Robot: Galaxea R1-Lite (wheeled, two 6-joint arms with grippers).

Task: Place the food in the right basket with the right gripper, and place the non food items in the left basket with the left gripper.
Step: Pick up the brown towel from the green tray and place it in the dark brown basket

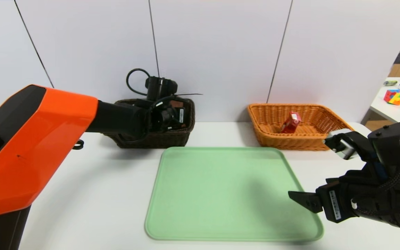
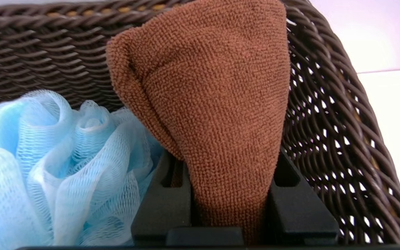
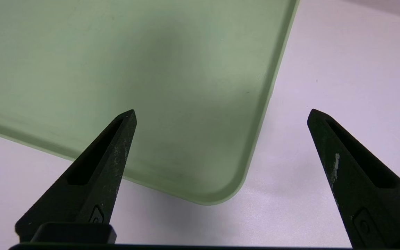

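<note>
Left hand (image 2: pixel 231 194) clamping a brown cloth (image 2: pixel 221 86) inside the dark basket (image 1: pixel 151 139), the cloth's long axis running out from between the fingers, its folded end widening beyond them. Blue mesh puff (image 2: pixel 64 166) lying beside it (arm hiding much of the basket from above). Green tray (image 1: pixel 234 194) sitting bare on the desk (image 1: pixel 92 201). Red box (image 1: pixel 291 122) leaning in the orange basket (image 1: pixel 297 142). Right hand (image 3: pixel 222 117) hovering over the tray's near right corner, fingers standing wide apart.

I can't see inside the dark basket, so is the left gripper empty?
No, it grips a brown terry cloth.
</note>
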